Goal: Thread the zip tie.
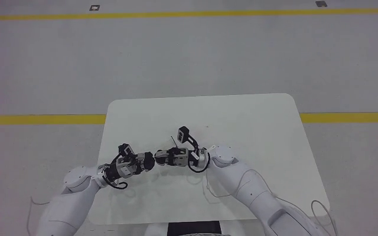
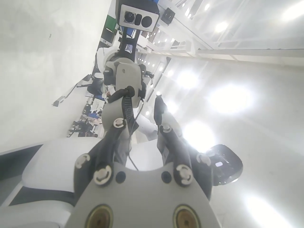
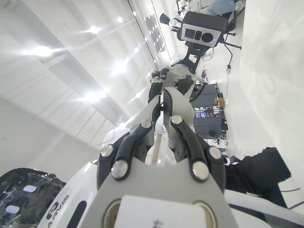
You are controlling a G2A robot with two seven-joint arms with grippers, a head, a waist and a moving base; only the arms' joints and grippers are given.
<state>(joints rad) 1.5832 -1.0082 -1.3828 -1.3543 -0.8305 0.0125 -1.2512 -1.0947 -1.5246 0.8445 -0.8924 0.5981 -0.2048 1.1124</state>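
Both arms meet above the left half of the white table [image 1: 254, 118]. My left gripper [image 1: 147, 160] and right gripper [image 1: 162, 158] face each other tip to tip. The zip tie [image 1: 173, 141] is a thin black strip sticking up beside the right gripper. In the left wrist view the zip tie [image 2: 133, 129] runs as a thin dark line between the spread fingers of my left gripper [image 2: 142, 105], which stands open. My right gripper [image 3: 162, 100] has its fingers pressed almost together, shut on the zip tie; the tie itself is hidden between them there.
The table's bare white surface spreads around and beyond the grippers, with its edges well away from them. Yellow floor lines [image 1: 189, 14] run behind the table.
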